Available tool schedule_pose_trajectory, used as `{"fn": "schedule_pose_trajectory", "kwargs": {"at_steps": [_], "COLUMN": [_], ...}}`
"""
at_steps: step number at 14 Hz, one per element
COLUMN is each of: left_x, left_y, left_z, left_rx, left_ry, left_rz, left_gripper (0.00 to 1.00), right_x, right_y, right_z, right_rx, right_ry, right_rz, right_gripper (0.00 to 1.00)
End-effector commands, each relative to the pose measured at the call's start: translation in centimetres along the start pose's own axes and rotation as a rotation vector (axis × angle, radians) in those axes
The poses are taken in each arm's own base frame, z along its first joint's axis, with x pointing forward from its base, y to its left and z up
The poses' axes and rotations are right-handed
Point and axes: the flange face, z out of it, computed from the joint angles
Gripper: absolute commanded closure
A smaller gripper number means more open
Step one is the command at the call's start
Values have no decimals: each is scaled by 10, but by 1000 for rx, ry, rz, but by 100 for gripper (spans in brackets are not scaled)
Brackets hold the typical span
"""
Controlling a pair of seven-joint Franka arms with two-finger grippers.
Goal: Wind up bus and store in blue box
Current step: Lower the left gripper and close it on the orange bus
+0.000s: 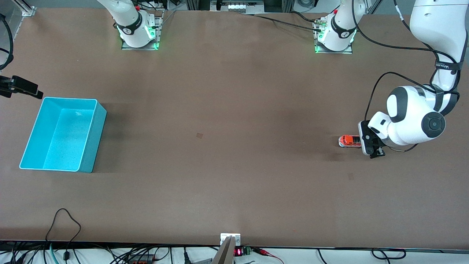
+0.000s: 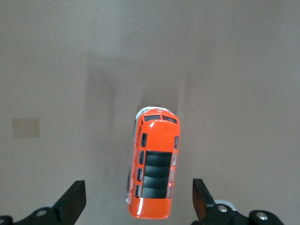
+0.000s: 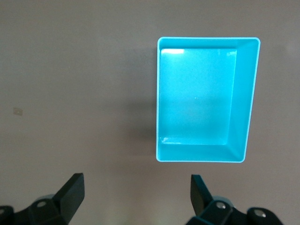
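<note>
Though unclasped, bus (image 2: pixel 153 164) between jaws.

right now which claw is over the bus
The left claw: its open fingers straddle the bus at the left arm's end of the table. The right claw, also open, waits above the table beside the blue box.

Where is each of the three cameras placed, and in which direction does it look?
Front view: high across the table, facing both arm bases; it shows the blue box toward the right arm's end, the bus toward the left arm's end, and the left pincer at the bus.
Left wrist view: on the left arm's wrist, looking down on the bus between the open left pincer fingers.
Right wrist view: on the right arm's wrist, looking down at the empty blue box, with the open right pincer in frame.
Shared: front and left wrist views show the bus; front and right wrist views show the box.
</note>
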Motion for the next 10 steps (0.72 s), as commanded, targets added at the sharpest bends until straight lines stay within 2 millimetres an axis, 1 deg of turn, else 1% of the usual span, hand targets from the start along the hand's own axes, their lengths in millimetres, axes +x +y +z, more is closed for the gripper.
{"fn": "schedule_pose_trajectory", "kwargs": {"at_steps": [1, 3, 5, 7, 10], "left_x": [4, -1, -1, -1, -2], "left_y": [15, 23, 22, 28, 29], "left_z": [-13, -8, -7, 1, 10], "left_rx": [65, 76, 91, 101, 99], "left_ry": [-10, -11, -13, -14, -13], "left_rz": [83, 76, 87, 88, 87], "left_gripper": [0, 0, 0, 0, 0], "right_x": [-1, -1, -1, -1, -1], "right_y": [-2, -2, -2, -2, -1], "right_z": [-2, -3, -2, -3, -2], "right_rx": [11, 11, 11, 11, 11], "right_ry": [5, 7, 5, 7, 5], "right_rz": [9, 9, 9, 9, 10], "right_gripper": [0, 0, 0, 0, 0]}}
